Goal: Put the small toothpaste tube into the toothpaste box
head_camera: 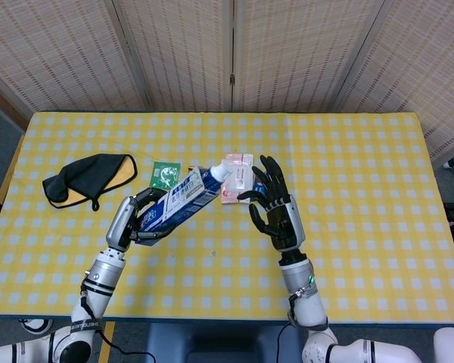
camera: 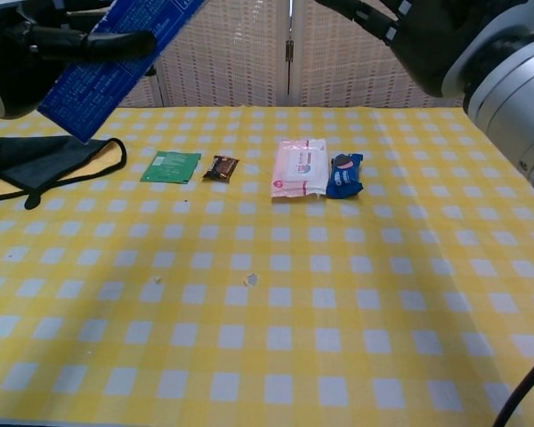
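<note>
The left robot hand point(head_camera: 136, 219) wraps its fingers around the lower end of the blue toothpaste box point(head_camera: 175, 209) and holds it aloft, tilted, with its open mouth toward two o'clock. A white end of what looks like the small toothpaste tube point(head_camera: 221, 172) pokes from that mouth, so the tube seems mostly inside. The right robot hand point(head_camera: 276, 212) hovers at three o'clock of the box, fingers spread wide, holding nothing. The carton is probably light, thin cardboard that would dent under a hard squeeze, so gripping the long flat sides suits it. The tube looks small, smooth and slippery; a push on its protruding end should seat it. A pink wipes pack point(camera: 300, 166) lies on the yellow checked surface point(camera: 356, 311).
</note>
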### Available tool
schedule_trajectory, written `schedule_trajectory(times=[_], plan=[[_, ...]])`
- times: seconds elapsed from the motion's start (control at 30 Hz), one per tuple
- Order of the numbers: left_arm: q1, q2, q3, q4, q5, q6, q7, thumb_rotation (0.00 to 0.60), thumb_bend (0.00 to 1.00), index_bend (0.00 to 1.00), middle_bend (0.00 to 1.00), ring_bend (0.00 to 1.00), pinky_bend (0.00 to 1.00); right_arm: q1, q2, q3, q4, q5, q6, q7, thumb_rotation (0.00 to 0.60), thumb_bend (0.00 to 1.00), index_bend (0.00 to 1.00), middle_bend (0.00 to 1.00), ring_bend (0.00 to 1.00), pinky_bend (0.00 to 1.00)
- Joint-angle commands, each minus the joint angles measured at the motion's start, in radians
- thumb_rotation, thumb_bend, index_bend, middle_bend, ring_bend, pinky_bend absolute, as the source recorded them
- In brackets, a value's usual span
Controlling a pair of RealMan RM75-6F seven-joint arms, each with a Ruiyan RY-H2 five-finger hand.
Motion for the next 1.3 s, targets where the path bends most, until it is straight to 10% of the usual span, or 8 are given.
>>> schedule_trajectory(times=[0.03,0.83,1.3], plan=[[0.009,-0.001,-0.015,0.003,0.018,0.026,-0.040,0.600,0.26,0.55,0.52,0.48,0.31,-0.010,0.017,-0.014,-0.004,-0.008,0.001,0.006,0.600,0.45,0.00,0.01,0.05,0.33],[0.034,-0.048,0.056,0.031,0.200,0.137,-0.089,0.600,0.26,0.55,0.52,0.47,0.30,-0.072,0.207,-0.035,-0.027,-0.039,0.024,0.050,0.600,0.45,0.00,0.01,0.06,0.33],[0.071,-0.033,0.284,0.385,0.313,0.067,0.058,0.600,0.26,0.55,0.52,0.47,0.30,-0.103,0.463,-0.247,0.027,-0.222,-0.061,-0.278,0.600,0.45,0.00,0.00,0.05,0.22]])
